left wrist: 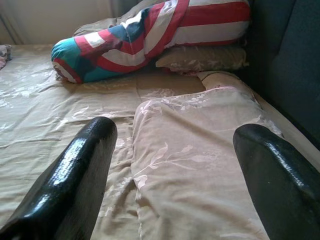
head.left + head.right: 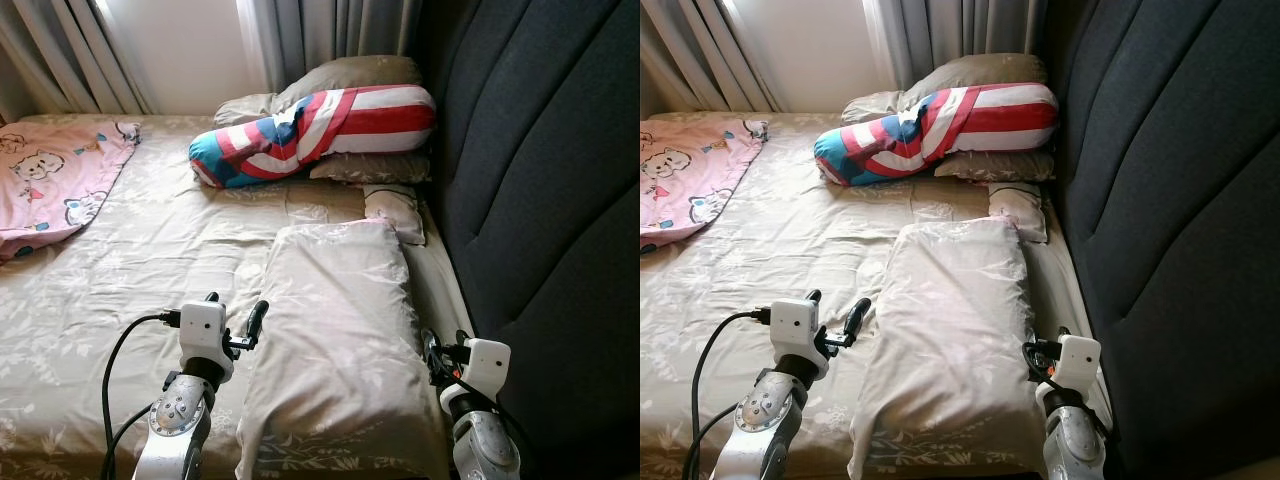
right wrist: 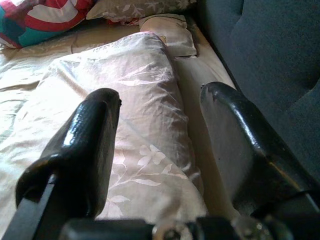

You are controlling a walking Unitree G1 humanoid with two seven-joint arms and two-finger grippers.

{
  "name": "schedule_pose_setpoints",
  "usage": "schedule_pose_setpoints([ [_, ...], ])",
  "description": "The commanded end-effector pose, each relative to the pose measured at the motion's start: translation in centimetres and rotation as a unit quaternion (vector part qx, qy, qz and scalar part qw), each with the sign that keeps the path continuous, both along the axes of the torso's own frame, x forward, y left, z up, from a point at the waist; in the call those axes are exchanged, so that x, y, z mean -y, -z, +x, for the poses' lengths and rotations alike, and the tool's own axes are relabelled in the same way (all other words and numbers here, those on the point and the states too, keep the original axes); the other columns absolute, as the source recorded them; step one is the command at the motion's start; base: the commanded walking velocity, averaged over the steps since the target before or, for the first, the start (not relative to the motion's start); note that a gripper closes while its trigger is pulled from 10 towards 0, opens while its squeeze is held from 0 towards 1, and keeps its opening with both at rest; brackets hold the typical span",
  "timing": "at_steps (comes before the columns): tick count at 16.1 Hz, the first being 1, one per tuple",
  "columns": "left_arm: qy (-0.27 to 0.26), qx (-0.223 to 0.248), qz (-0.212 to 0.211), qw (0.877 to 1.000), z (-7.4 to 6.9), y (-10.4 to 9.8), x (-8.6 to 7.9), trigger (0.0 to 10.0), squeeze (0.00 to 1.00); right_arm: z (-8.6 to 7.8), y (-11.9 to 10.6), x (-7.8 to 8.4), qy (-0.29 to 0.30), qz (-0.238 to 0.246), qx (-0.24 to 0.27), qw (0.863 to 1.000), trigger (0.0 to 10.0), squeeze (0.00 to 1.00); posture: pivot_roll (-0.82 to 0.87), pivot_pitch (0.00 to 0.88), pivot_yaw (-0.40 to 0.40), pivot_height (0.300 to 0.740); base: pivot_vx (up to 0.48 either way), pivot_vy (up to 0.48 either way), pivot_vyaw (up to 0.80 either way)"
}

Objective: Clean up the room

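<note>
Long beige floral-print pillow (image 2: 340, 330) lies on the bed between both grippers, its long axis running away toward the striped bolster (image 2: 315, 130), left gripper (image 2: 236, 325) spread open at its left edge, right gripper (image 3: 160, 150) open, empty at its right edge.

Bed (image 2: 150, 260) under a beige floral sheet, dark padded headboard (image 2: 540, 170) along its right side, grey curtains (image 2: 320, 35), pale wall (image 2: 185, 50) behind, soft daylight
</note>
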State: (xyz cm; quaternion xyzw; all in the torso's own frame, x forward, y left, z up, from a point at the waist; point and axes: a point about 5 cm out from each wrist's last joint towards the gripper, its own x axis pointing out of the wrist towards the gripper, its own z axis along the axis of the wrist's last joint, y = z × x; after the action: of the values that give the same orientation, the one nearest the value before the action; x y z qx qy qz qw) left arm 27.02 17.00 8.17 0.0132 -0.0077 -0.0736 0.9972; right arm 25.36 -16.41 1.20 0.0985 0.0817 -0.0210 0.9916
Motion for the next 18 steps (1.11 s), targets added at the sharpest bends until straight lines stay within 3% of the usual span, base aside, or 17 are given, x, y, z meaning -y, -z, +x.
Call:
schedule_pose_setpoints([
  [1,0.000,0.006,-0.001,1.000,0.01,-0.42,-0.08,10.0,0.00,-0.13,-0.11,0.15,0.004,0.004,0.001,1.000,10.0,0.00,-0.01,0.046,-0.016,0.740,0.000,0.000,0.00],
  [11,0.003,0.008,0.001,1.000,0.05,-0.48,-0.02,10.0,0.00,-0.10,-0.14,0.14,0.003,0.005,0.002,1.000,10.0,0.00,-0.01,0.033,-0.018,0.740,0.257,0.000,0.00],
  [18,0.015,0.011,0.002,1.000,-0.02,-0.66,0.03,10.0,0.00,-0.29,-0.23,-0.02,0.004,0.008,0.005,1.000,10.0,0.00,-0.01,0.032,-0.015,0.740,0.000,0.000,0.00],
])
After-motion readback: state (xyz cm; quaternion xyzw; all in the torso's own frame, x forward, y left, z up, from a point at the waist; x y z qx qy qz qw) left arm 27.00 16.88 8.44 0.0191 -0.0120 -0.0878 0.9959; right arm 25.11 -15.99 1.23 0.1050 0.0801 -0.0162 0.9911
